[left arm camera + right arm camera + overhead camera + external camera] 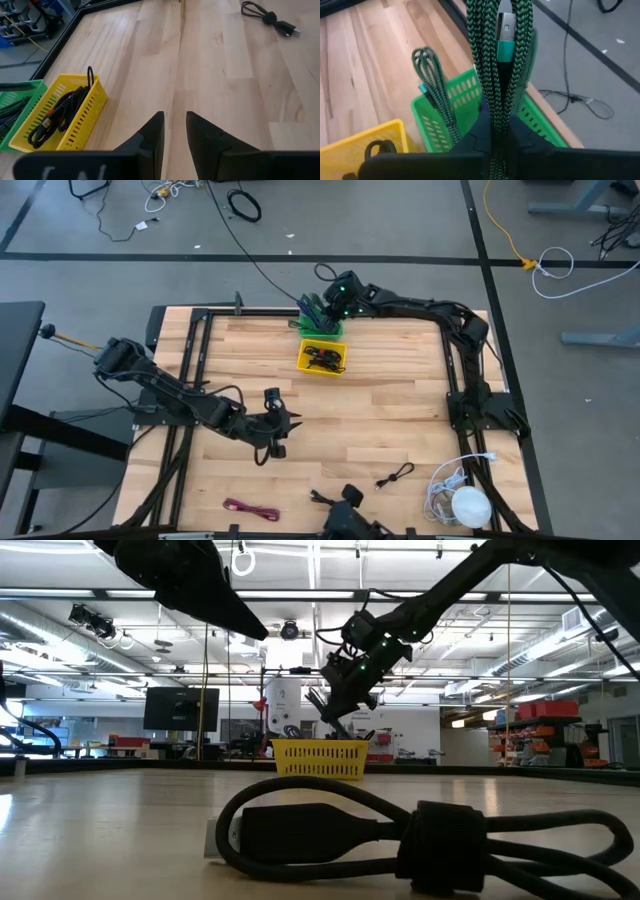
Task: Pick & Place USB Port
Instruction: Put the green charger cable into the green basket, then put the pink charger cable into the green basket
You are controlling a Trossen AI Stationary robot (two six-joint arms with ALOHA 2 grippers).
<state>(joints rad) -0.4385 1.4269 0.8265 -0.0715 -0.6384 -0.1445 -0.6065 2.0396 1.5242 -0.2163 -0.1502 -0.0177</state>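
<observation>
Right wrist view: right end effector clamped on green braided cable, fingertips hidden behind it.

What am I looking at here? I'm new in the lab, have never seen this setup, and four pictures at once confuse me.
It is one moment seen by four cameras: one above the table, one at table-top height, and one on each arm's wrist. Two dark robot arms work at a wooden table. The right gripper, at the far edge, is shut on a green braided cable and holds it over a green basket. Next to that stands a yellow basket with black cables inside. The left gripper hovers over the middle of the table, fingers apart, holding nothing. Loose on the table lie a black cable, a red cable and a white bundle at the near right corner. The big black cable in the low view simply lies close to that camera.
</observation>
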